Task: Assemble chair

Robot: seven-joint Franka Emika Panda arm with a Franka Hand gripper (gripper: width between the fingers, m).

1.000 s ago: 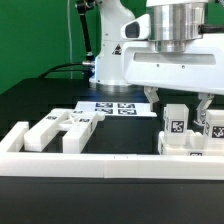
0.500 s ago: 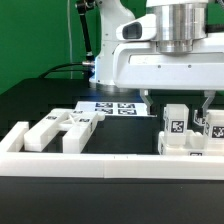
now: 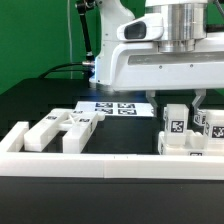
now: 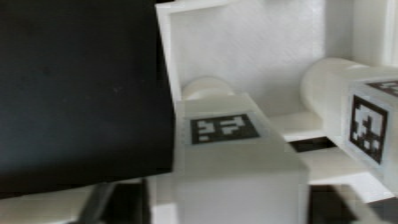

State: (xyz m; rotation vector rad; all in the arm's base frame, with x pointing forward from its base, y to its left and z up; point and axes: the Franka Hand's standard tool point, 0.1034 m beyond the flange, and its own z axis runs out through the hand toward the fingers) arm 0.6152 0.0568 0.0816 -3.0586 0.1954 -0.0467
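Observation:
An upright white chair part (image 3: 175, 126) with a square tag stands at the exterior view's right, just behind the border rail. My gripper (image 3: 178, 104) hangs straight over it, its fingers down on either side of the part's top. In the wrist view the same tagged part (image 4: 231, 150) fills the space between the dark fingers (image 4: 118, 200), which are still closing on it. A second tagged chair part (image 3: 212, 128) stands close beside it, also seen rounded and white (image 4: 365, 105).
One loose white chair part lies at the exterior view's left. The marker board (image 3: 112, 107) lies flat at the back. A long low white border rail (image 3: 100, 161) runs along the front. The arm's white base (image 3: 110, 50) stands behind.
The fingers have drawn inward from wide open toward the upright part's sides. The hand stayed over the same spot and the parts have not moved.

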